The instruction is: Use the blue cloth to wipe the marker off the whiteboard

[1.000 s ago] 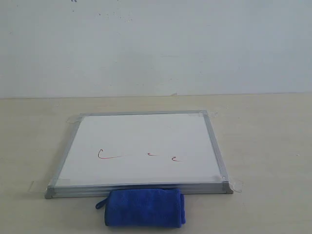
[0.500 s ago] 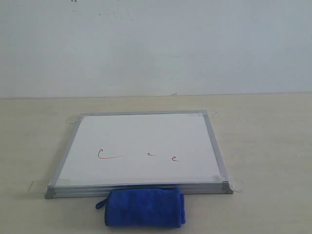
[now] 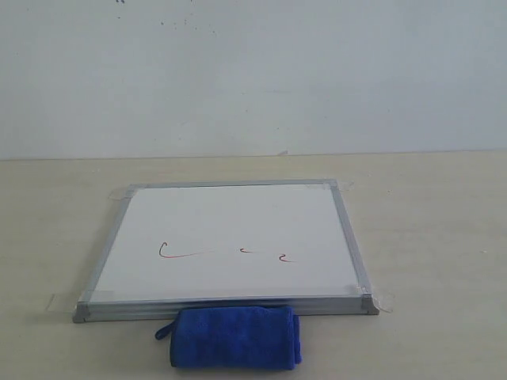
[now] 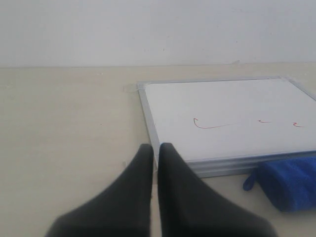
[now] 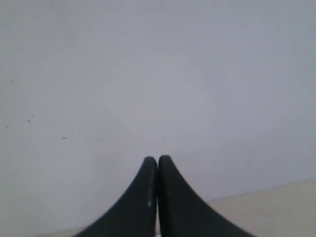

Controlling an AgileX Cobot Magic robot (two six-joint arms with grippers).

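One blue cloth at whiteboard edge

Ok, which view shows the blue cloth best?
The exterior view: the whole blue cloth lies along the front frame of the whiteboard. The left wrist view cuts part of it off; the right wrist view shows none of it.

Table: pale beige, matt top; it fills the lower half of the exterior view and runs back to the wall.
Wall: plain off-white, rising behind the table's far edge; it also fills nearly all of the right wrist view.
Specks: a scatter of small dark dots high on the wall, left of centre.
Seam: straight horizontal line where table meets wall.
Fleck: a tiny pale scrap on the seam, near mid-width; too small to identify.
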